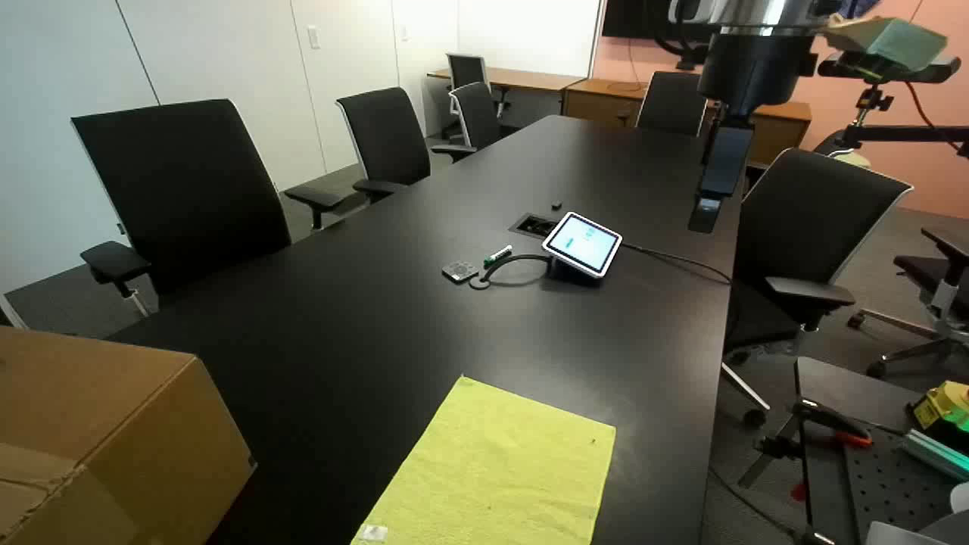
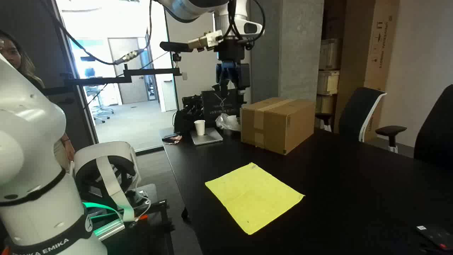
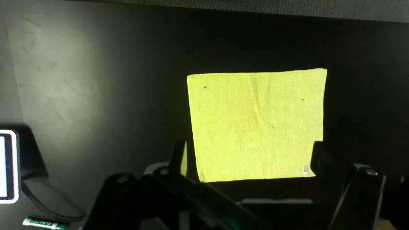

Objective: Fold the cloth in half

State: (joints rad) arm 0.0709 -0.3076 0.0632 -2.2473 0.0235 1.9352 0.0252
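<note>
Walls: pale panels [image 1: 227,45] along the side, salmon-pink wall [image 1: 935,185] at the far end
Column [image 2: 300,53]: grey, concrete-looking
Floor [image 1: 45,303]: dark grey
Bench [image 1: 341,325]: long, black
Chairs [image 1: 182,189]: black-backed with pale edges, standing along both sides
Far corner: wooden desk [image 1: 522,78] beside a wooden cabinet [image 1: 598,102]
Adjoining space [image 2: 141,131]: pale-floored, a door [image 2: 131,88] at its back
Light: white and strong in that space, a soft sheen across the bench

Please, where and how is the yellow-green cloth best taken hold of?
Probably at the middle of the edge facing the tablet, coming straight down: the cloth lies nearly flat on the table, leaving little to grip from the side. The open pincer could set its jaws across that edge and pinch.
</note>
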